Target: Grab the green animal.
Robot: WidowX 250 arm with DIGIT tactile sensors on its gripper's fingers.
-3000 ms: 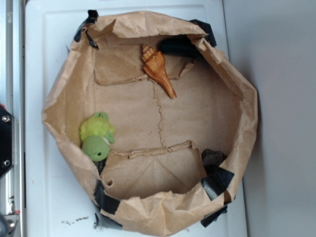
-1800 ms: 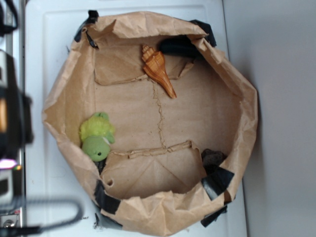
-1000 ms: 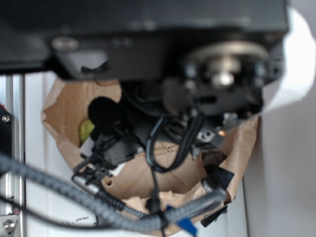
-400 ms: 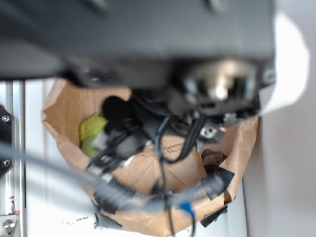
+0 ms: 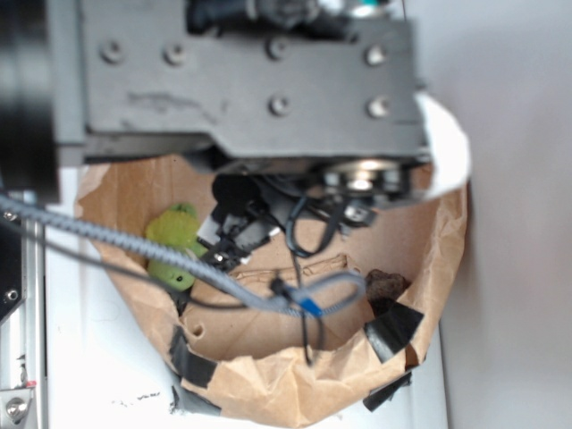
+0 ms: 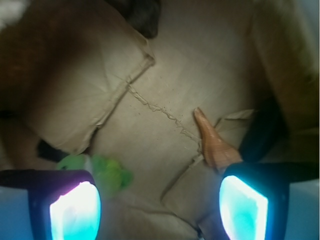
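Note:
The green animal (image 5: 172, 243) lies against the left wall of the brown paper bag (image 5: 268, 375), partly crossed by my arm's cables. In the wrist view the green animal (image 6: 107, 171) shows just above my left finger (image 6: 75, 212), blurred. My gripper (image 6: 160, 210) hangs open above the bag floor, its two glowing pads wide apart with nothing between them. In the exterior view the arm's body (image 5: 241, 80) covers the upper half of the bag, and the gripper's fingertips cannot be made out there.
An orange-brown spiral seashell (image 6: 212, 142) lies on the bag floor just above my right finger (image 6: 245, 207). A dark lump (image 5: 386, 284) sits at the bag's right inner wall. Black tape patches (image 5: 393, 329) mark the crumpled rim. The bag stands on a white surface (image 5: 89, 357).
The arm swung in from the left over the bag and now covers its upper half. The seashell is hidden in the exterior view. The green animal has not moved.

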